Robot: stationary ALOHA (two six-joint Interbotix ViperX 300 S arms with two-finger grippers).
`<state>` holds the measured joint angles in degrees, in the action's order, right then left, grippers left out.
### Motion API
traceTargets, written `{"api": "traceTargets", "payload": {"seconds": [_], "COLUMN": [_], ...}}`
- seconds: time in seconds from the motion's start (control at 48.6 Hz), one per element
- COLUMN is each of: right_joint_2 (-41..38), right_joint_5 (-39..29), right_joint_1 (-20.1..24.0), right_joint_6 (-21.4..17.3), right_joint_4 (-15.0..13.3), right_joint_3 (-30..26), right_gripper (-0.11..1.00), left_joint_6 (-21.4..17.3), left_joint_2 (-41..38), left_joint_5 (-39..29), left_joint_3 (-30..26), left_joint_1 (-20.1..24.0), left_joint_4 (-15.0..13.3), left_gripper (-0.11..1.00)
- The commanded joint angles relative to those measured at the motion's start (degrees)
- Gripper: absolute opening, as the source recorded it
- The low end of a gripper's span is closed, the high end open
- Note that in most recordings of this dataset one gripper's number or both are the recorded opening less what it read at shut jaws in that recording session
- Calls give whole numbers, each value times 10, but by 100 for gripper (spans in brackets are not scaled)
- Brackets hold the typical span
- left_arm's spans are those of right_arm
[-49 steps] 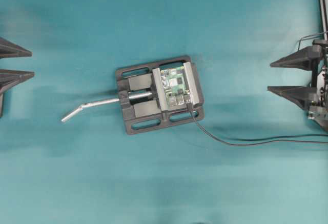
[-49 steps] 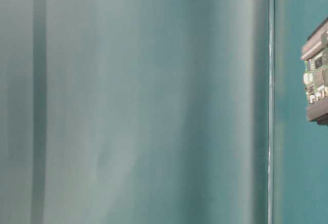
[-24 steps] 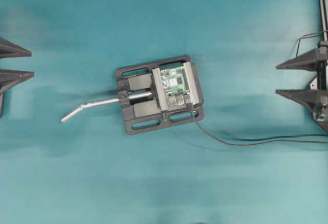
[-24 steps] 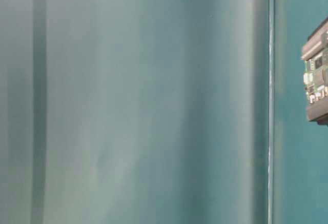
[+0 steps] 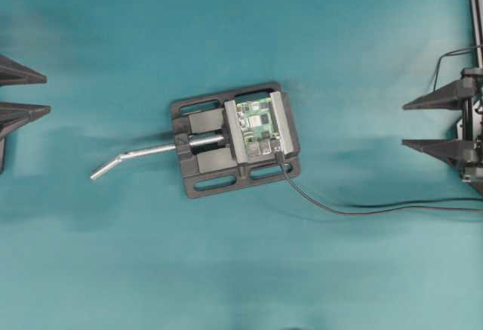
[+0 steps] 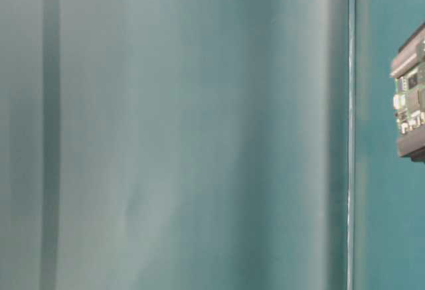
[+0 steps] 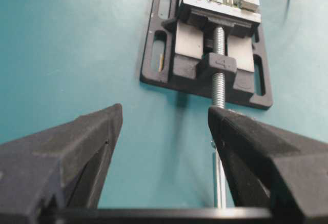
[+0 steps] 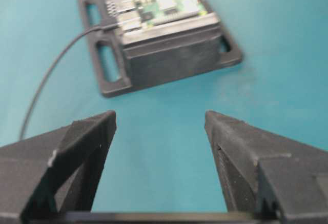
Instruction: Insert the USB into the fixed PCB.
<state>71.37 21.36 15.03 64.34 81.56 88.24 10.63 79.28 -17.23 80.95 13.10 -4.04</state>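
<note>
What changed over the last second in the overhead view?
The open right gripper drew back toward the right edge, then edged out again slightly, holding nothing. The left gripper, USB, PCB and vise stayed put.

The fixed PCB [image 6: 413, 101] and vise [image 6: 412, 145] are cut off by the table-level view's right edge. The USB [image 8: 109, 27] is blurred in the right wrist view.

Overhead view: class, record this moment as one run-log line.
USB: plugged into fixed PCB | vise: clamping board | left gripper: open, empty | right gripper: open, empty, apart from the vise
</note>
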Motion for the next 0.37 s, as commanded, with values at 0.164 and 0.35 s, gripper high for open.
{"api": "traceTargets", "payload": {"seconds": [0.164,0.35], "right_joint_2": [-75,-133], "right_joint_5": [71,59], "right_joint_1": [-33,-114], "right_joint_6": [1,1], "right_joint_4": [-18,-47], "right_joint_3": [-39,-69], "right_gripper": [75,75], "left_joint_6": [4,4], "left_joint_2": [-5,-4], "left_joint_5": [3,3], "left_joint_3": [-6,-6], "left_joint_1": [2,1], "left_joint_4": [2,2], "left_gripper": [74,74]}}
